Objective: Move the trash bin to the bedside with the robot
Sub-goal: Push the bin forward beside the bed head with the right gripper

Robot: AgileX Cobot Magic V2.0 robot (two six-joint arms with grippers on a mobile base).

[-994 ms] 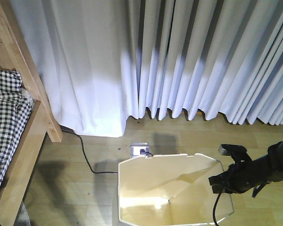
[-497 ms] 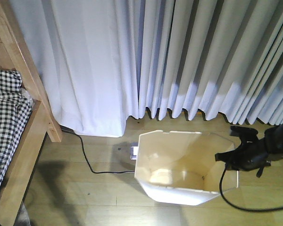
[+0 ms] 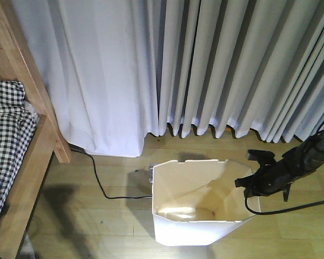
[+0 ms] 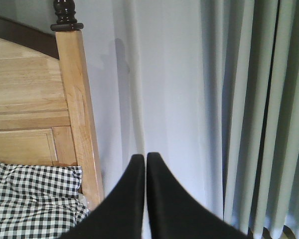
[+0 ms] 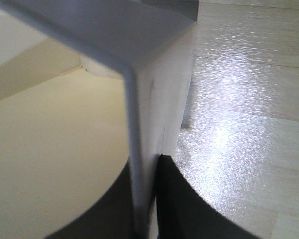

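Pale pleated curtains point(image 3: 205, 70), plank floor point(image 3: 113, 221). My right gripper point(image 3: 247, 185) pinches the right rim of the tall white faceted plastic trash bin point(image 3: 183, 231), well right of the wooden-framed checked bed point(image 3: 27, 167); left gripper point(image 4: 145, 160) closed, empty. I'd drag leftward slowly, sparing that thin wall.

You've got pale pleated curtains point(image 3: 205, 70) hanging to the far edge of the wooden floor point(image 3: 97, 221), a black cable point(image 3: 97, 181) trailing from under them.

Bedroom: wooden bed point(image 3: 29, 172), long curtains point(image 3: 205, 65).
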